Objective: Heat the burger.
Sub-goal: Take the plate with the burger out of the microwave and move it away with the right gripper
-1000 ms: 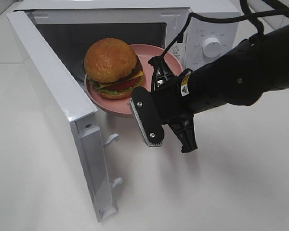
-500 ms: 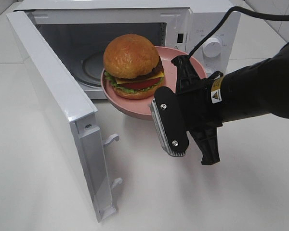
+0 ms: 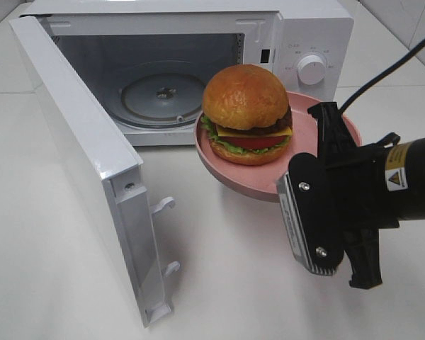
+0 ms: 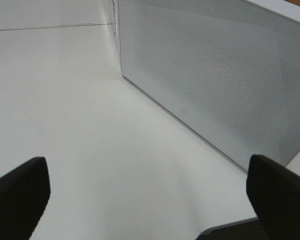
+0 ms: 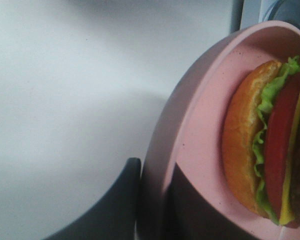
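The burger, with a glossy orange bun and green, red and brown layers, sits on a round pink plate. My right gripper is shut on the plate's right rim and holds it in the air, in front of the open microwave and outside its cavity. In the right wrist view the gripper pinches the plate's rim, with the burger just beyond. My left gripper is open and empty; it does not show in the exterior view.
The microwave door stands wide open to the left; its meshed panel takes up the upper right of the left wrist view. The glass turntable lies bare inside. The white tabletop lies below the plate.
My right gripper has drawn the plate with the burger out of the microwave cavity, toward the front right. The turntable is now uncovered.
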Robot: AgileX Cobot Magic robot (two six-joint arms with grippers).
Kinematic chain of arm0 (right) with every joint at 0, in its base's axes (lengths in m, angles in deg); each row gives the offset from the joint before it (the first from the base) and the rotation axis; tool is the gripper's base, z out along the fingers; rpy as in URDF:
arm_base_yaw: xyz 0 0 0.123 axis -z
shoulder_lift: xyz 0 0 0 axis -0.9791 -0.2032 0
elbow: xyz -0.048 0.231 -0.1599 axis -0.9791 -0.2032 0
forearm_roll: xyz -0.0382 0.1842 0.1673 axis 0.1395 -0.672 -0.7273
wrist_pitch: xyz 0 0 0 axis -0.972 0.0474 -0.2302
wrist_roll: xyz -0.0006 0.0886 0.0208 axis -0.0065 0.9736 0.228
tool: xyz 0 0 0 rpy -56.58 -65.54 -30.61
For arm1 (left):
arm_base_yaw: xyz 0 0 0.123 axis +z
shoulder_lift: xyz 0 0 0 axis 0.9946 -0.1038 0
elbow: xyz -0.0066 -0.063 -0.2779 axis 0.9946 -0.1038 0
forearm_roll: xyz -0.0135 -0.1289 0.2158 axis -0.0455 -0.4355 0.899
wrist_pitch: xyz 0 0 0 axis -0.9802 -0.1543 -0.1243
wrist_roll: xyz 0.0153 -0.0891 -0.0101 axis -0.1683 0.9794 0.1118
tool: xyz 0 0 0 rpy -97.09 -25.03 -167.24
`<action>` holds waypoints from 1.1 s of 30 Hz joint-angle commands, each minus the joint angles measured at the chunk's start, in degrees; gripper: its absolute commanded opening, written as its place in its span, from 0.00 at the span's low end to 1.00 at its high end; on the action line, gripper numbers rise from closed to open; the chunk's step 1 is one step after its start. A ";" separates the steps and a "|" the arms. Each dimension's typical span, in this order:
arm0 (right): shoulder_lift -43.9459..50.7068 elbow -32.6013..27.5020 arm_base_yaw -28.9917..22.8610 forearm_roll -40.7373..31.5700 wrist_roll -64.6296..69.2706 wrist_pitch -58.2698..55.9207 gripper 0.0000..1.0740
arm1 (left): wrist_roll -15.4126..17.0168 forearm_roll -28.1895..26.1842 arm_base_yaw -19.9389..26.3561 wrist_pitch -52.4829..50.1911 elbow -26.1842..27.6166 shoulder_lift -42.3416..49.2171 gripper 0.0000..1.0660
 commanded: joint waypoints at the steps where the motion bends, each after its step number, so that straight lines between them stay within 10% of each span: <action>1: 4.81 -2.41 0.34 0.23 1.09 2.35 0.00 | 0.29 0.17 0.11 -0.23 0.00 0.17 0.94; 20: 14.50 -4.93 0.34 2.18 10.77 -6.30 0.00 | 0.29 0.17 0.11 -0.23 0.00 0.17 0.94; 33: 15.81 -4.93 0.34 22.40 39.59 -20.28 0.00 | 0.29 0.17 0.11 -0.23 0.00 0.17 0.94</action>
